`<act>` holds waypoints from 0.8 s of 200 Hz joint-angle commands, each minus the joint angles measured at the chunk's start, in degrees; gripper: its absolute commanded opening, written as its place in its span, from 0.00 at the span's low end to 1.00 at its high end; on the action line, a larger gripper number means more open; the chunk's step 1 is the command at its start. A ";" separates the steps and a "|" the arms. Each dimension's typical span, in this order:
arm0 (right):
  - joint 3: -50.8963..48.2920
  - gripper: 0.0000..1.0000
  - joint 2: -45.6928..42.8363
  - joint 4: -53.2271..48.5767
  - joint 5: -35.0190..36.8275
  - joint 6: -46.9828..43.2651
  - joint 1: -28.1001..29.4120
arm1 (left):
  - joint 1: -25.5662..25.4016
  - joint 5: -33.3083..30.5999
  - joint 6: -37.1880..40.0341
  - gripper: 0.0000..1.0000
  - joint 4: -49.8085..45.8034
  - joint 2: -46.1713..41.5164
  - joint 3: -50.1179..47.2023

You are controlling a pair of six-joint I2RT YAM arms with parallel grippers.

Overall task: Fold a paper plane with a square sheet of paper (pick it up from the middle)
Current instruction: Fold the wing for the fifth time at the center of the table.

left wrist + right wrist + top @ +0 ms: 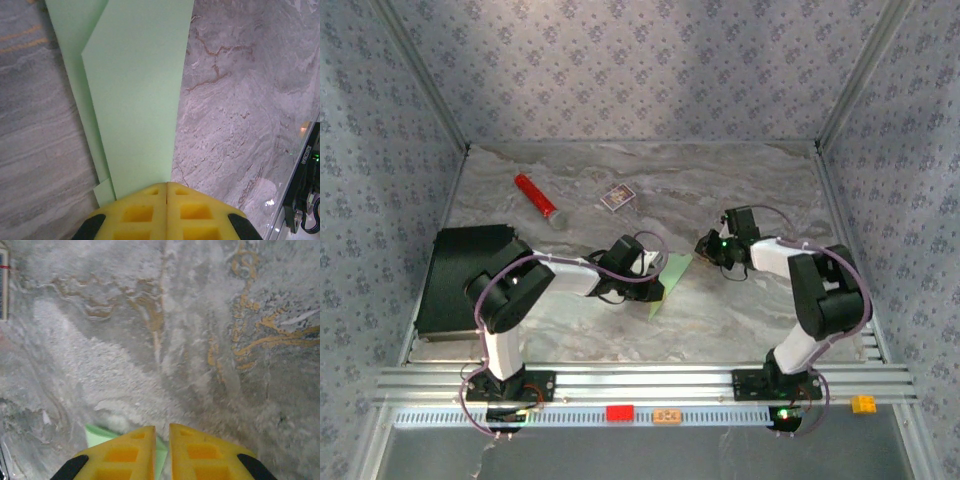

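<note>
The square sheet of paper (670,278), pale green and folded into a long narrow strip with layered flaps, lies on the marble table between the two arms. In the left wrist view the paper (135,100) stretches away from my left gripper (166,185), whose yellow fingers are shut tight together at its near end. Seen from above, the left gripper (656,278) sits over the strip's left side. My right gripper (706,246) is just beyond the strip's far tip. Its jaws (161,432) stand a narrow gap apart, with a corner of the paper (100,436) showing under and between them.
A red cylinder (535,196) and a small purple-and-white box (617,197) lie at the back of the table. A black slab (460,280) fills the left side. Small red (619,412), orange (667,415) and yellow (863,404) blocks sit on the front rail.
</note>
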 commanded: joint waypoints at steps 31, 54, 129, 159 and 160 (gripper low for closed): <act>0.06 0.18 -2.70 0.71 -4.96 -1.19 5.23 | -0.54 -0.46 0.02 0.00 -5.43 2.46 -2.28; -1.06 0.17 0.34 4.44 -6.48 0.52 7.70 | -0.53 -0.55 -0.15 0.00 -5.29 2.37 -2.32; -0.90 0.16 7.58 7.03 -4.85 -1.55 1.25 | -0.66 -0.54 -0.16 0.00 -5.48 2.06 -2.20; -1.51 0.16 7.09 10.04 -6.96 -0.76 -1.93 | -0.62 -0.47 -0.14 0.00 -5.46 2.11 -2.18; -1.52 0.16 6.99 10.13 -7.01 -0.76 -2.05 | -0.62 -0.51 -0.11 0.00 -5.46 2.11 -2.14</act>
